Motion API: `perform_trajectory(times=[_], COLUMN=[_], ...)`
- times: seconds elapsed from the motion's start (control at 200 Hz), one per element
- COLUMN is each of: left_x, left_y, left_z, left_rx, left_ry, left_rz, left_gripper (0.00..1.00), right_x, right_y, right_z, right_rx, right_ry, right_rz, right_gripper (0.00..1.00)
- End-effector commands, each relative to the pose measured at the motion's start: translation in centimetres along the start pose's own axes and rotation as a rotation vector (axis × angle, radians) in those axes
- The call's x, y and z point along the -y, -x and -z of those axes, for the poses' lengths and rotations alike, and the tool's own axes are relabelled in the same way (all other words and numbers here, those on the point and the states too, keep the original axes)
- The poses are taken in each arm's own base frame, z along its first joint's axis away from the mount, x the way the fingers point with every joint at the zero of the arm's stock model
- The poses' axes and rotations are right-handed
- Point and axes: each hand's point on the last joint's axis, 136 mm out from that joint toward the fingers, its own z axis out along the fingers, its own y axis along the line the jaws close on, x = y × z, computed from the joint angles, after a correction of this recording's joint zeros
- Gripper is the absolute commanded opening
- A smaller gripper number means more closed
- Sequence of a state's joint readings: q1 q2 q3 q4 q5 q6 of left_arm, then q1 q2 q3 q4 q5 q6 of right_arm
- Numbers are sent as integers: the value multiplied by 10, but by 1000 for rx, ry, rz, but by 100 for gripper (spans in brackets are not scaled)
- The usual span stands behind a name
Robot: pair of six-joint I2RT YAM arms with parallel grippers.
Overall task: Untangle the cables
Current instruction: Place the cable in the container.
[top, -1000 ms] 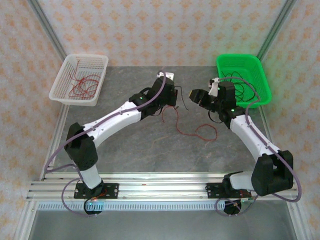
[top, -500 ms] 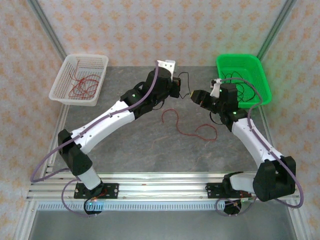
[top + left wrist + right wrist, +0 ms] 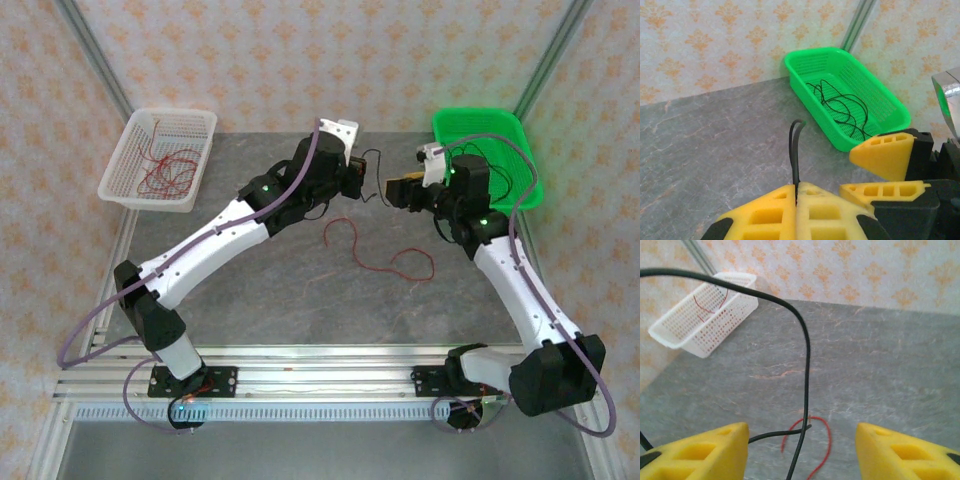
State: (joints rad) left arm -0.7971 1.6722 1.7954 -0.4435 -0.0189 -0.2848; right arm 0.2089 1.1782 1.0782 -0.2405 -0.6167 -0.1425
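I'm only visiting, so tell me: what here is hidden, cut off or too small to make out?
1. Right wrist view: the thin black wire leaves by the bottom edge between the fingers of the open right gripper.
2. Left wrist view: the shut left gripper hides the wire's clamped part.
3. Top view: the right arm covers part of the green plastic basket; the white mesh basket's red wires are too small to count.

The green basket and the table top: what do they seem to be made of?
Green basket: probably moulded plastic with a slight gloss; one even bright colour, and walls pierced in a fine regular grid.
Table top: grey stone or a stone-print laminate, matte; pale veins run across it. The look does not settle which.
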Motion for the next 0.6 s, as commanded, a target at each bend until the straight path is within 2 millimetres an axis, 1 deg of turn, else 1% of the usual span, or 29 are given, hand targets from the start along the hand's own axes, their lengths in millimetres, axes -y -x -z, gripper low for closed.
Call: perform_trajectory(times=[0.0, 0.105, 0.24, 0.39, 0.506, 0.596], left_x=[15, 21, 28, 40, 48, 53], left_y=[-2, -4, -7, -11, -15, -16], left_z=[3, 5, 5, 6, 6, 7], left_rx=[-42, -62, -79, -93, -101, -104], left_ry=[-59, -83, -118, -159, -181, -191], left_rz=[-47, -68, -75, -83, -93, -98], left_gripper=[0, 0, 0, 0, 0, 0], right_x=[-8, -18, -23, -21, -18, -22], right_y=[22, 33, 46, 58, 63, 68], right_z=[12, 16, 19, 18, 17, 19], right_rx=[53, 94, 144, 175, 182, 191], right_ry=[-10, 25, 39, 20, 4, 17], right_rz=[229, 316, 368, 384, 390, 396], right_gripper=[58, 58, 58, 58, 57, 55])
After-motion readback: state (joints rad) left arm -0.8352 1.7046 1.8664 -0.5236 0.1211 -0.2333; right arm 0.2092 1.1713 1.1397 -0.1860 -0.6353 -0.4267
